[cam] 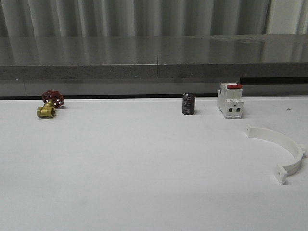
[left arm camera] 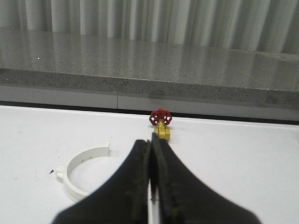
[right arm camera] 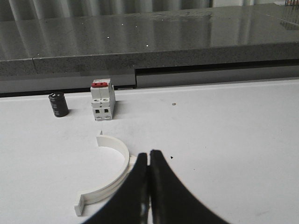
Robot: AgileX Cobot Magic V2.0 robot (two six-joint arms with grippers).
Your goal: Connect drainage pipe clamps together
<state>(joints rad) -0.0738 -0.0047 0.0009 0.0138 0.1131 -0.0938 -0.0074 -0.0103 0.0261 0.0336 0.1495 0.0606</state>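
Note:
One white half-ring drainage pipe clamp (cam: 279, 137) lies flat on the white table at the right, its holed end tab toward the front. In the right wrist view this clamp (right arm camera: 122, 151) curves just beside my right gripper (right arm camera: 148, 154), which is shut with nothing between its fingers. In the left wrist view a second white clamp half (left arm camera: 69, 181) lies flat on the table beside and slightly behind the tips of my left gripper (left arm camera: 149, 142). That gripper is also shut and empty, hovering apart from the clamp.
A brass valve with a red handwheel (cam: 49, 103) sits at the back left. A black cylinder (cam: 188, 104) and a white red-topped switch (cam: 230, 101) stand at the back right. A grey stone ledge (cam: 154, 62) runs along the table's far edge.

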